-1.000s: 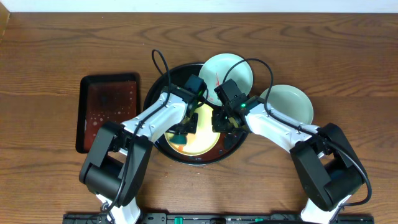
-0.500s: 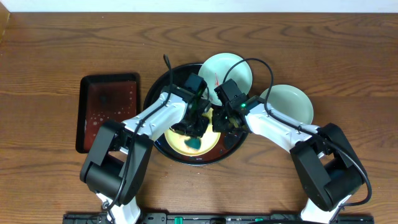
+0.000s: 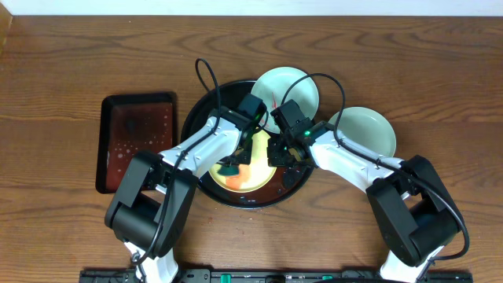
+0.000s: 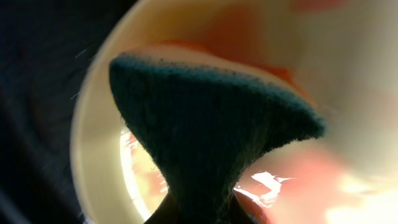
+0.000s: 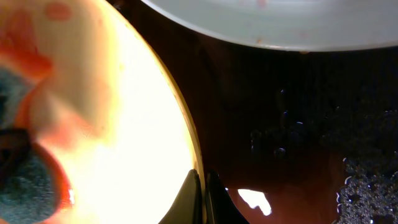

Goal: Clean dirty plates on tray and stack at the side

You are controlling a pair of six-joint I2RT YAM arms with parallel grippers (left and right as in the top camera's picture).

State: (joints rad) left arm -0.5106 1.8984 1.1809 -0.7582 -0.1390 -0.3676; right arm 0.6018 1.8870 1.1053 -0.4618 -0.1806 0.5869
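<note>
Left jaws pinch a teal sponge on the yellow plate in the round tray; right jaws, pressed together, meet its 3 o'clock rim; first mint plate at the tray's 1 o'clock, second mint plate at 3

yellow plate: mostly covered in overhead view; mint plate: cut off at 12 o'clock; sponge: cropped at 6 o'clock.

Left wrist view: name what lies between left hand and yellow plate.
A teal sponge, pinched in the left hand, on the yellow plate; left wrist view.
</note>
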